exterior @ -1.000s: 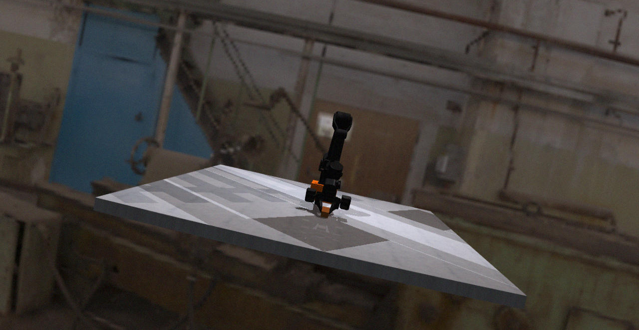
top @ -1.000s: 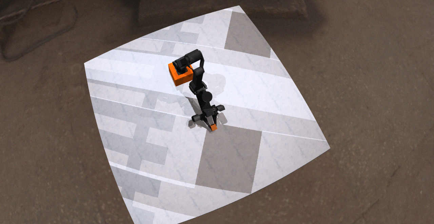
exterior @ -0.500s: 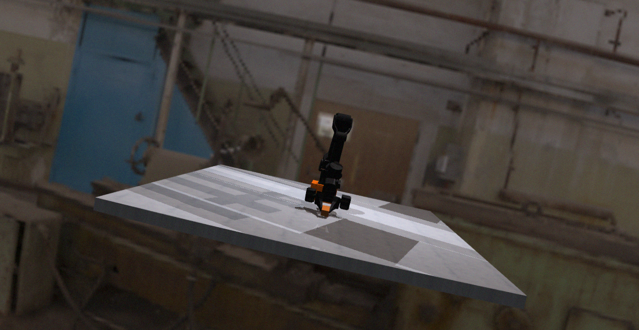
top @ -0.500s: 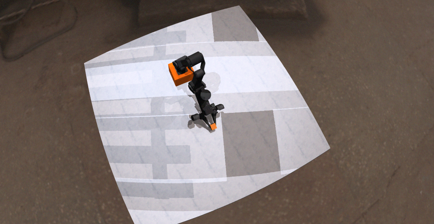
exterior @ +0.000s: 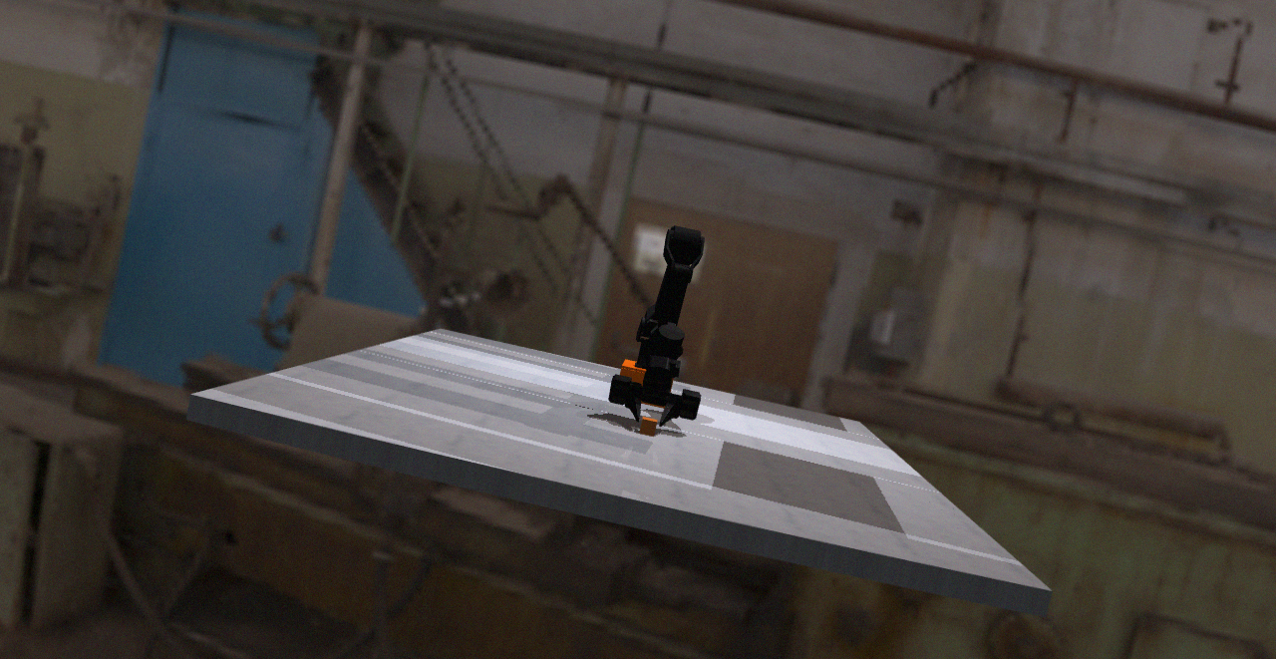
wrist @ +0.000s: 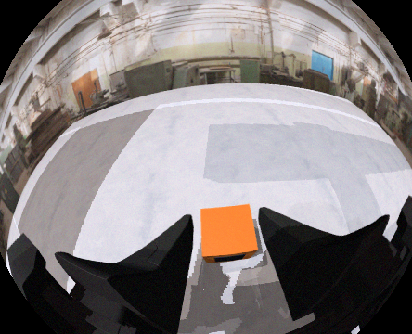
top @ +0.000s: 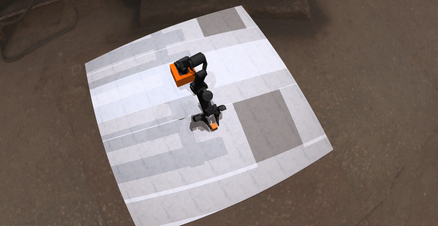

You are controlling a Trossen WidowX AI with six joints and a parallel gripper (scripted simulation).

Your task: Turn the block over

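Where arm overhangs, block (top: pixel 214 126) part-hidden

The arm (top: pixel 200 80) is matte black throughout, built of chunky rounded links with cylindrical joints, on a boxy orange base (top: pixel 181 74). Its gripper (wrist: pixel 225 275) has 2 black, wedge-shaped fingers tapering to points.
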